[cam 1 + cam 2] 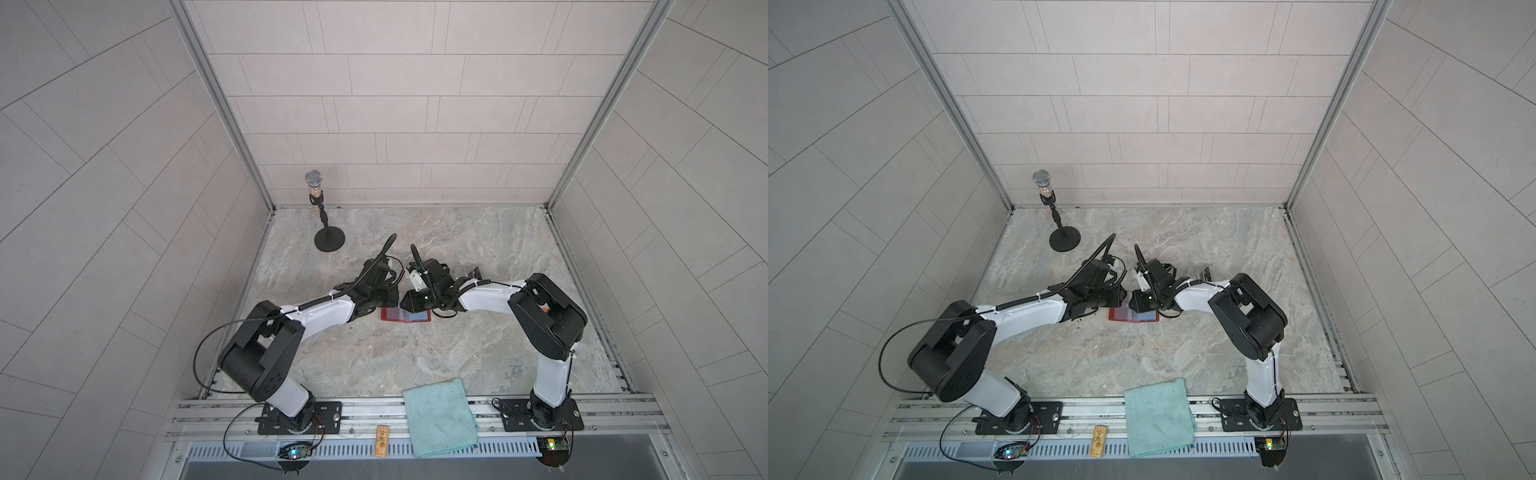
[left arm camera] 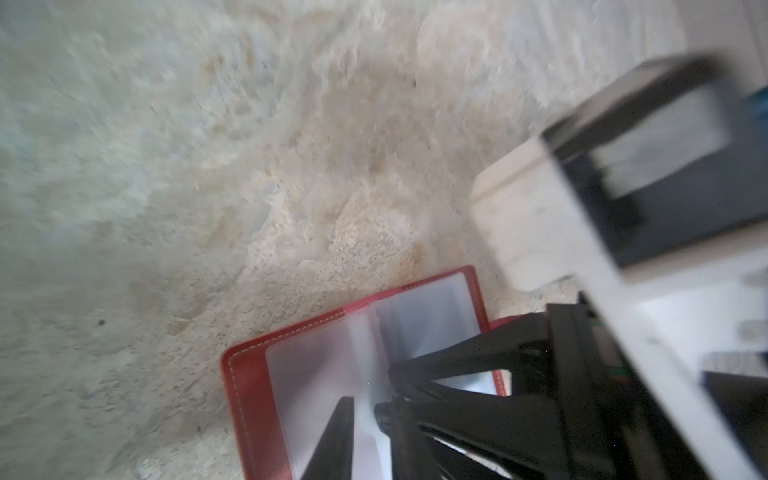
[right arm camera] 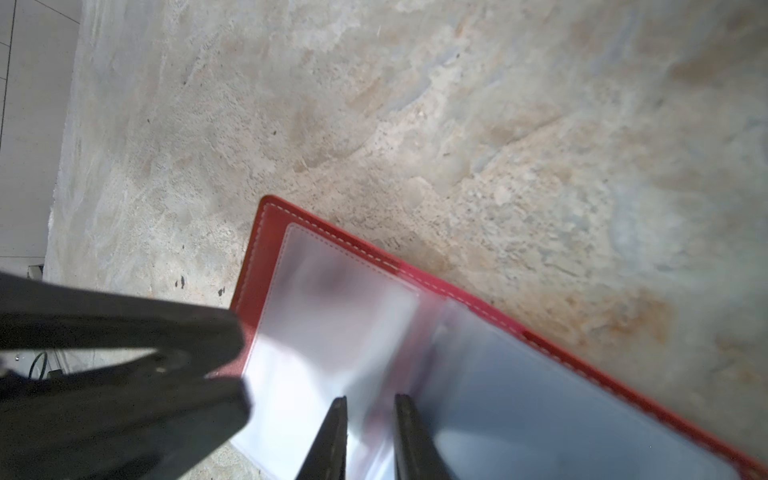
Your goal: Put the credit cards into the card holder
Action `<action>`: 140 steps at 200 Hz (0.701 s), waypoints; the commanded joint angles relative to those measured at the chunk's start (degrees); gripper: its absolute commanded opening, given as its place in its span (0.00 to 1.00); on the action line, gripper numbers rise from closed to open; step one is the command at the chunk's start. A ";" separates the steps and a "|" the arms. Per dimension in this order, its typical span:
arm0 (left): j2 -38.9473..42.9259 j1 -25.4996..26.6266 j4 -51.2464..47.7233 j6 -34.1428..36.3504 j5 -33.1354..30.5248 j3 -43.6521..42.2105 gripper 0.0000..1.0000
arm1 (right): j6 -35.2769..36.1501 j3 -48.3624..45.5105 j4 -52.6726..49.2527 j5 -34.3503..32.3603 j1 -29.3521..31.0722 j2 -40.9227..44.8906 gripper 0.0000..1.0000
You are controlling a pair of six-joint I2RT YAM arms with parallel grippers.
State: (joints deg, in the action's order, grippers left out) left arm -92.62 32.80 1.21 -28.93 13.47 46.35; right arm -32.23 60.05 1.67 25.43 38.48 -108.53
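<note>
Two grippers meet over the card holder (image 1: 387, 314), which lies open and flat at the centre of the table (image 1: 457, 357), red cover down and clear sleeves (image 3: 332, 291) up. We note the left gripper (image 2: 365, 411) reaching in from 9 o'clock and the right gripper (image 3: 370, 399) from 3 o'clock. Each has its fingers narrowly parted astride a raised sleeve leaf; blur prevents us telling whether either clamps it. A dark panel (image 3: 540, 395) fills one half's sleeve; we cannot confirm it as a card. A microphone (image 1: 314, 179) stands at 11 o'clock, a cloth (image 1: 440, 415) at 6 o'clock.
</note>
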 commanded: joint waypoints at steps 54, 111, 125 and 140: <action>-9.04 -2.30 -2.21 -4.62 5.17 3.64 0.14 | -0.34 -0.08 -2.38 -3.11 0.10 0.57 0.24; -9.24 -2.30 -4.72 -3.88 2.55 4.53 0.14 | -0.90 -2.67 -2.01 -7.06 -0.09 5.09 0.30; -8.93 -2.30 -5.05 -3.67 2.01 4.58 0.14 | -1.53 -3.64 -2.22 -8.82 -0.50 6.00 0.30; -8.77 -2.30 -5.21 -3.42 1.77 4.62 0.14 | -2.36 -4.32 -2.41 -9.78 -1.10 6.24 0.30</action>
State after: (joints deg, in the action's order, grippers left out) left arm -101.06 30.61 0.03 -33.01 17.52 50.54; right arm -32.84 57.10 1.04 19.92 38.30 -104.29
